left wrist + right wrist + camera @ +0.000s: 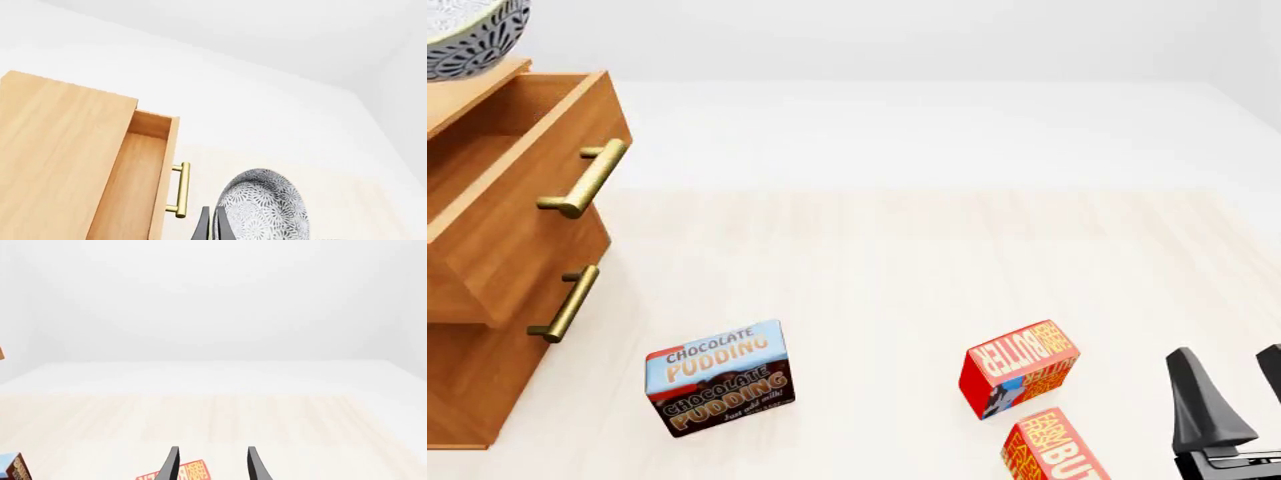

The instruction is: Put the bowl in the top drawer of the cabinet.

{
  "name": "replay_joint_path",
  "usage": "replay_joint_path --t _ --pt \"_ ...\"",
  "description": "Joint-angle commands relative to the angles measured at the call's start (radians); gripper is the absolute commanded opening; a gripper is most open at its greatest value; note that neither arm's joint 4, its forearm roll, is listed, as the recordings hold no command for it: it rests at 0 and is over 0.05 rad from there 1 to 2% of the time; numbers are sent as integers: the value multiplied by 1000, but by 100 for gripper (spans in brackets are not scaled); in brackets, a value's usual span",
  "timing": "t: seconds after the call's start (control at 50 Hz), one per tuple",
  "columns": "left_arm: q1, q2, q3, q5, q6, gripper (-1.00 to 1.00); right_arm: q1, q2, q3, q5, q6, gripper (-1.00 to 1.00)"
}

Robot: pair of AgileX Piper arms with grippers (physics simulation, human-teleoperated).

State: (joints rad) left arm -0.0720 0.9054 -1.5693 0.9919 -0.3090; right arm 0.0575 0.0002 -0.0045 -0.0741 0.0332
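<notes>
**Bowl held above open top drawer**

Bowl (467,40) sits at the front view's 10 o'clock corner, above the pulled-out top drawer (527,170) of the cabinet (467,385). My left hand (212,225) is clamped on the bowl's rim. My right hand (1234,395) hangs at 4 o'clock, fingers apart, holding nothing. On the bench (881,270): pudding box (718,377), two butter boxes (1021,367).

Pudding box (718,377), two butter boxes (1020,366)

The left gripper (212,225) has its jaws closed on the bowl's rim; the right gripper (211,465) has its jaws spread apart, holding nothing.
</notes>
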Motion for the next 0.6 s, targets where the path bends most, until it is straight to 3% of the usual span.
replay_joint_path --t 0.02,0.24,0.28,0.6 --pt "12 25 -7 21 -63 -100 1 0 0 -2 1 100" --pt "59 63 -2 26 -73 -100 3 0 0 -6 2 100" --pt "69 66 17 38 -109 -100 3 0 0 -7 3 100" --pt "125 109 -67 102 -125 -100 5 0 0 -11 5 100"
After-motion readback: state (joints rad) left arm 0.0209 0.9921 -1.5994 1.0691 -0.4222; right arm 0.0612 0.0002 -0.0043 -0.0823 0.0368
